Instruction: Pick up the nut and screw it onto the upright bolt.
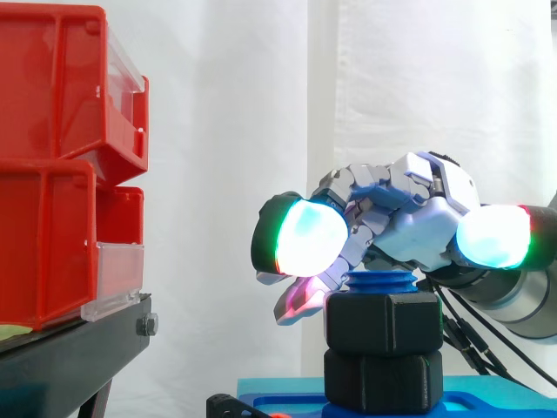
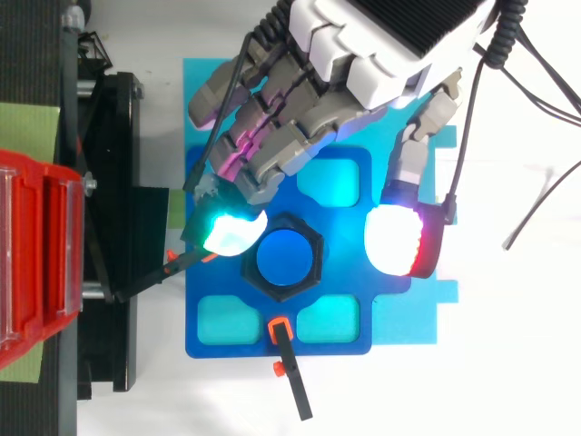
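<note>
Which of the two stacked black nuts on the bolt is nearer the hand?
The upper nut: it sits atop the lower nut, directly below the hand.

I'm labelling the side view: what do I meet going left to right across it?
Red bins → black nut on the blue bolt → arm at the right edge. The hand hangs above the nut, so I leave it out.

1. Two red bins (image 1: 52, 113), stacked and fronted with clear panels, sit on a black stand (image 1: 74, 348) before a white curtain (image 1: 226, 131).
2. From above, a dark blue plate (image 2: 340, 272) with teal recesses lies on a lighter blue sheet (image 2: 408, 318).
3. Two black, orange-tipped clamps, one at the plate's near edge (image 2: 292, 386) and one at its left (image 2: 150, 277), reach onto it.
</note>
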Motion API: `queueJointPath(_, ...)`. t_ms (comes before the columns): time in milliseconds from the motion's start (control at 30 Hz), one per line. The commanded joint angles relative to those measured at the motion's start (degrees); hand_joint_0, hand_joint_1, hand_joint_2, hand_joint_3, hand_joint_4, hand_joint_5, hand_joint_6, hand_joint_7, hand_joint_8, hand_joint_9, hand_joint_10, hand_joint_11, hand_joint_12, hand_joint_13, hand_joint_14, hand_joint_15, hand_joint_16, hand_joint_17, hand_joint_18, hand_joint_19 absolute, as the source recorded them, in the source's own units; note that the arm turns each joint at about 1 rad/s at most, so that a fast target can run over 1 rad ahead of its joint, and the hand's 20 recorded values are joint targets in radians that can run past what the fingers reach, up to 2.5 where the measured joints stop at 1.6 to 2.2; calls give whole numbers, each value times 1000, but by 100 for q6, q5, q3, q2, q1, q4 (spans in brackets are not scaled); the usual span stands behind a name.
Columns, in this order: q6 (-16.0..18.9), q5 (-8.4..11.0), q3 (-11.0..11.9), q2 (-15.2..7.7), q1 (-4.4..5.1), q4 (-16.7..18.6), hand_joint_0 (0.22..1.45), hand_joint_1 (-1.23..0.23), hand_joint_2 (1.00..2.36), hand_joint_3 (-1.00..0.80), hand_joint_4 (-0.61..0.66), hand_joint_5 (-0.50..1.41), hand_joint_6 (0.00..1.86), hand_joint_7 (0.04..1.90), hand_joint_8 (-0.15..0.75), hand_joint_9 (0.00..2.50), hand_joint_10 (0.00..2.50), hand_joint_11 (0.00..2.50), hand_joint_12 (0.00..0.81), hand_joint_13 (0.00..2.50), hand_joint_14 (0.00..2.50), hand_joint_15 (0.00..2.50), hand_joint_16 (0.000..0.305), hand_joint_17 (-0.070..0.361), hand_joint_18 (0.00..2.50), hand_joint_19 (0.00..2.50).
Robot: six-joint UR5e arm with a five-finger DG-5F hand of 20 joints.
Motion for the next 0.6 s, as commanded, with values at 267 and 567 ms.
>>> queueJointPath(267, -9, 304, -190, -3, 66, 154, 489, -482, 1000, -500, 201, -165, 501, 630, 315, 871, 0, 0, 387, 771, 0, 0, 62, 140, 582, 0)
queueJointPath(567, -26, 419, -287, -3, 110, 295, 488, -471, 1000, -500, 214, -161, 501, 649, 322, 885, 0, 0, 388, 785, 0, 0, 62, 139, 592, 0)
